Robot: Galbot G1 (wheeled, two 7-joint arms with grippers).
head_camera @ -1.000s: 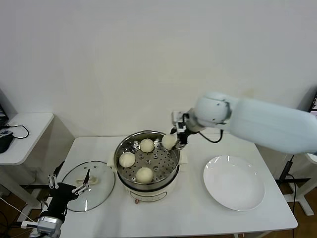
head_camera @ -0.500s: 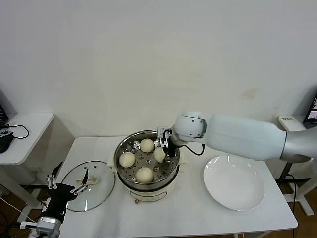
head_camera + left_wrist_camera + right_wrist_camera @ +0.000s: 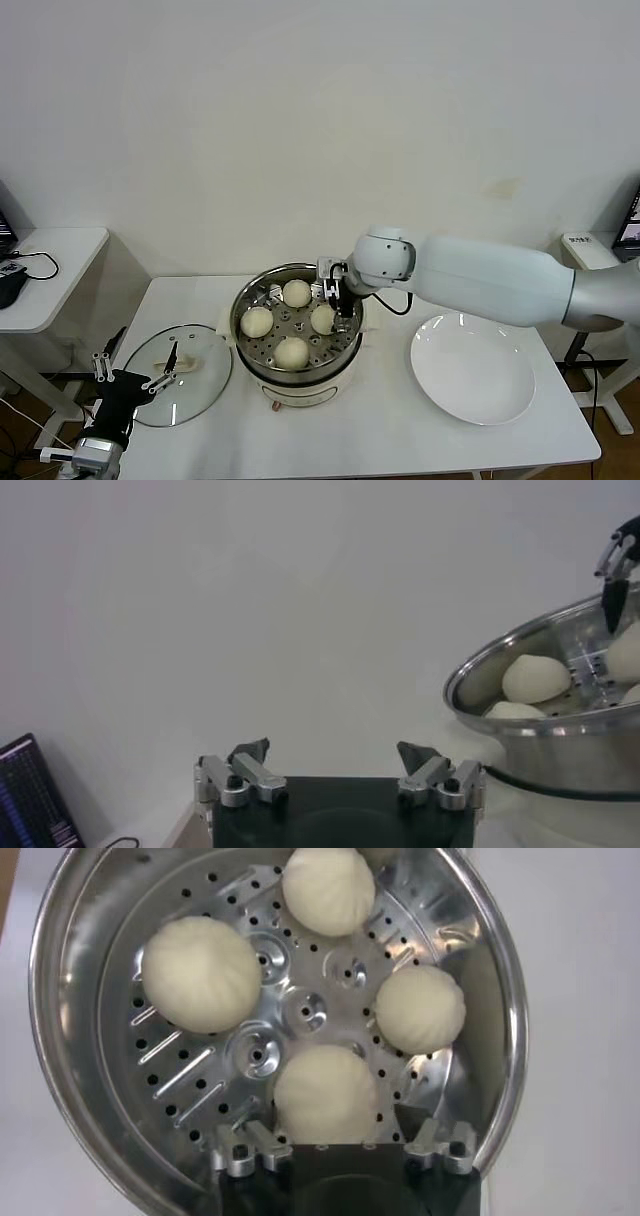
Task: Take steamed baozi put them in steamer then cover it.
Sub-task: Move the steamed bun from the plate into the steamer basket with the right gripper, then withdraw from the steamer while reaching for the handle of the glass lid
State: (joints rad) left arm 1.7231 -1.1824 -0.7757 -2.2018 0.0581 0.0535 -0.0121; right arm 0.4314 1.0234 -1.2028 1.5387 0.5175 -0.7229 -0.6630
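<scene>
The steel steamer [image 3: 246, 300] on its cream base holds four cream-white baozi on the perforated tray: far [image 3: 297, 292], left [image 3: 257, 321], near [image 3: 291, 352] and right [image 3: 322, 318]. My right gripper [image 3: 340, 298] hovers over the steamer's right side, open, its fingers either side of the right baozi [image 3: 325, 1093], which rests on the tray [image 3: 300, 1008]. The glass cover [image 3: 205, 385] lies flat on the table left of the steamer. My left gripper [image 3: 130, 378] is open and empty by the cover's near-left edge; its wrist view [image 3: 333, 752] shows the steamer [image 3: 540, 725] beyond it.
A flat white plate [image 3: 472, 367], with nothing on it, lies right of the steamer. A small white side table [image 3: 50, 270] with a cable stands far left. A white wall runs behind the table.
My right gripper carried the fourth baozi from above the steamer's right rim down onto the tray, and its fingers now stand apart from it. The left arm has not moved.
</scene>
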